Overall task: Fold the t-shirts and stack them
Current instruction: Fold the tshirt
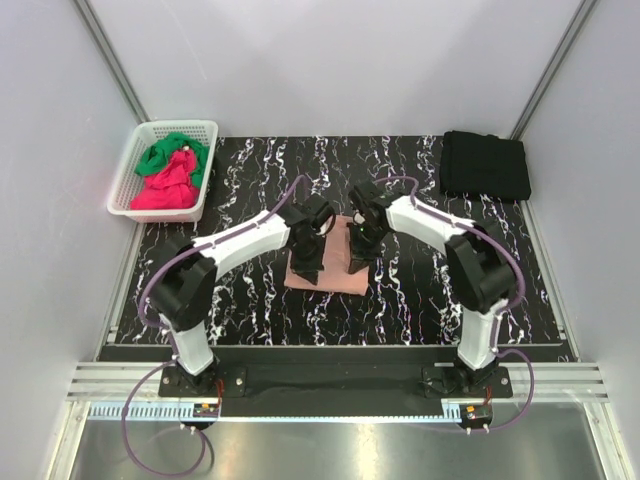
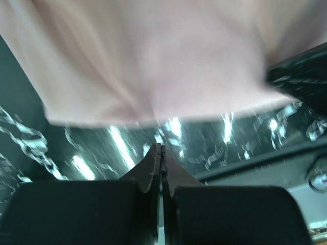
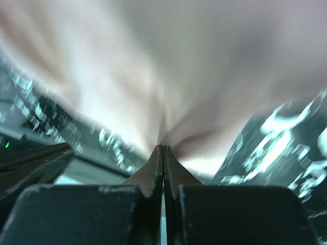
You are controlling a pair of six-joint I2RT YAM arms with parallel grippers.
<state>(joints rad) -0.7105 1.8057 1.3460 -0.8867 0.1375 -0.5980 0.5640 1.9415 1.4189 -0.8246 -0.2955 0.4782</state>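
Note:
The salmon-pink t-shirt (image 1: 330, 268) lies as a folded bundle at the middle of the black marbled table (image 1: 420, 290). Both grippers hang over its near half. My left gripper (image 1: 305, 268) is shut. In the left wrist view its fingertips (image 2: 161, 148) meet just short of the pink cloth's (image 2: 153, 61) edge, with a strip of table showing between. My right gripper (image 1: 358, 265) is shut too, and in the right wrist view the pink cloth (image 3: 179, 66) puckers right at its tips (image 3: 163, 148). A folded black t-shirt (image 1: 485, 165) sits at the back right.
A white basket (image 1: 128, 195) at the back left holds a green t-shirt (image 1: 170, 152) and a magenta-red one (image 1: 165, 188). Grey walls close in the left, back and right sides of the table. The arm bases stand at the near edge.

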